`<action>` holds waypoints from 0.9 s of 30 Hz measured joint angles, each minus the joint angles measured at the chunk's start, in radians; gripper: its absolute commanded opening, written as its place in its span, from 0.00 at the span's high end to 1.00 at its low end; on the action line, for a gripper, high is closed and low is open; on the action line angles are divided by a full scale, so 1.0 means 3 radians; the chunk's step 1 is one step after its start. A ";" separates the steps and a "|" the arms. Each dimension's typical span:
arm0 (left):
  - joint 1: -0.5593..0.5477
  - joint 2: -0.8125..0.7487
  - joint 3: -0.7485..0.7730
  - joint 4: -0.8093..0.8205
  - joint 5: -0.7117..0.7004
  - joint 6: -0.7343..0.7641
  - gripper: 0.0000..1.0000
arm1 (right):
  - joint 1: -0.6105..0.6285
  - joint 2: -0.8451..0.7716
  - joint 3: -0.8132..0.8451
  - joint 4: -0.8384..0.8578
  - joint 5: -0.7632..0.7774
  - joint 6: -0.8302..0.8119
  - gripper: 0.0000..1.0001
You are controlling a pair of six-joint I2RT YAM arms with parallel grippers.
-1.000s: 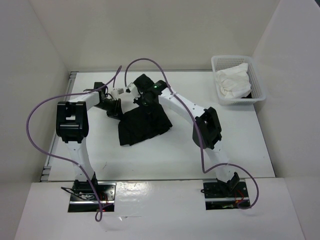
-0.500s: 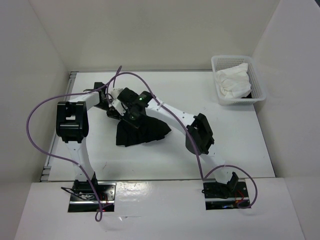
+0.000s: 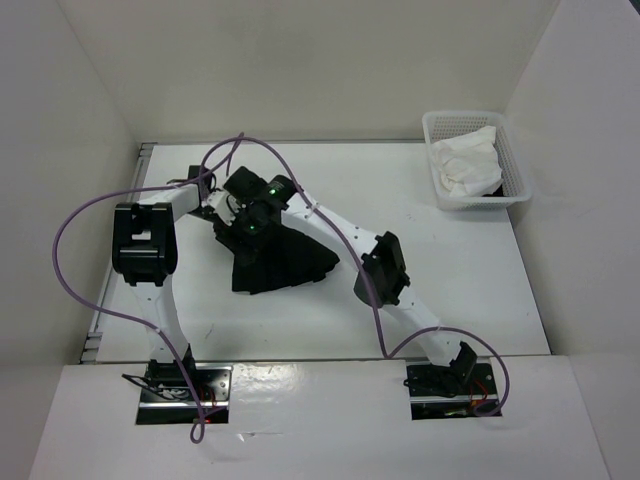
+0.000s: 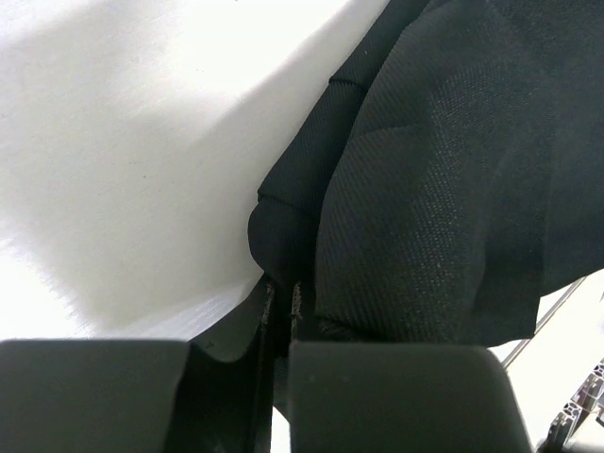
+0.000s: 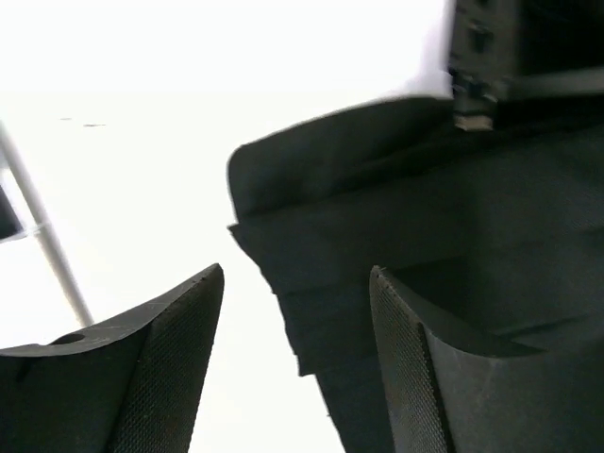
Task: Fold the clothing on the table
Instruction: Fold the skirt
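left claw: jaws closed tight, with a fold of the black pleated skirt pinched between them at the bottom centre of the left wrist view. from the pinch the fabric rises toward the upper right of that frame. the white table fills the upper left.

right claw: jaws parted wide and nothing gripped. its two dark fingers stand at the lower left and lower right of the right wrist view. the skirt's layered edge shows beyond the gap, from centre to right. whether the fingertips touch the cloth cannot be told.

top view: both claws meet at the upper end of the skirt, left of the frame's centre. the left arm reaches in from the left and the right arm slants in from the lower right. the skirt lies on the table as a bunched, roughly triangular heap, narrow at the claws and wider toward the lower right.

surroundings: a thin metal rail runs along the table's left edge. a white mesh basket sits at the upper right of the frame, well apart from the skirt, with a white cloth inside. purple cables loop over both arms.
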 measured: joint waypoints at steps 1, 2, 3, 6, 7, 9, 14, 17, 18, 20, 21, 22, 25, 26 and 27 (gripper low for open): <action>0.0000 0.0000 -0.0005 0.0004 0.0000 0.0000 1.00 | 0.0000 0.0000 0.0031 -0.0031 -0.0072 -0.0011 0.31; 0.0000 0.0000 -0.0011 0.0009 0.0001 -0.0001 1.00 | 0.0000 -0.0001 0.0057 -0.0050 -0.0156 -0.0033 0.31; 0.0000 0.0000 -0.0017 0.0010 0.0001 -0.0001 1.00 | 0.0000 -0.0009 0.0069 -0.0058 -0.0221 -0.0058 0.31; 0.0022 -0.0015 -0.0027 0.0008 -0.0004 -0.0004 0.84 | 0.0000 -0.0112 -0.0043 -0.0098 -0.0357 -0.0161 0.31; 0.0031 -0.0031 -0.0036 0.0006 -0.0004 0.0001 0.77 | -0.0001 -0.0178 -0.0109 -0.0114 -0.0379 -0.0187 0.30; 0.0084 -0.0089 -0.0058 -0.0033 -0.0008 0.0000 0.49 | -0.0025 -0.0443 -0.0431 -0.0128 -0.0399 -0.0253 0.30; 0.0393 -0.0376 -0.0070 -0.0167 -0.0045 0.0043 0.18 | -0.0234 -0.1584 -0.1633 0.0114 -0.0183 -0.0362 0.23; 0.0590 -0.0676 -0.0098 -0.0237 -0.0080 0.0103 0.05 | -0.0643 -0.2425 -0.2486 0.0432 0.0061 -0.0392 0.19; 0.0645 -0.0785 -0.0104 -0.0275 -0.0095 0.0125 0.05 | -0.0800 -0.2627 -0.2694 0.0498 0.0122 -0.0393 0.19; 0.0739 -0.1007 -0.0121 -0.0334 -0.0145 0.0142 0.03 | -0.1312 -0.3101 -0.3249 0.0720 0.0219 -0.0394 0.18; 0.0781 -0.1138 -0.0136 -0.0357 -0.0164 0.0175 0.02 | -0.1603 -0.3302 -0.3520 0.0847 0.0244 -0.0389 0.16; 0.0821 -0.1278 -0.0163 -0.0376 -0.0184 0.0191 0.02 | -0.1895 -0.3488 -0.3760 0.0946 0.0295 -0.0373 0.14; 0.0944 -0.1752 -0.0289 -0.0404 -0.0247 0.0205 0.00 | -0.2618 -0.3983 -0.4363 0.1222 0.0515 -0.0332 0.12; 0.0970 -0.1933 -0.0355 -0.0402 -0.0285 0.0197 0.00 | -0.2749 -0.4159 -0.4533 0.1268 0.0594 -0.0298 0.09; 0.1003 -0.2154 -0.0449 -0.0369 -0.0331 0.0184 0.00 | -0.2838 -0.4332 -0.4677 0.1315 0.0671 -0.0262 0.09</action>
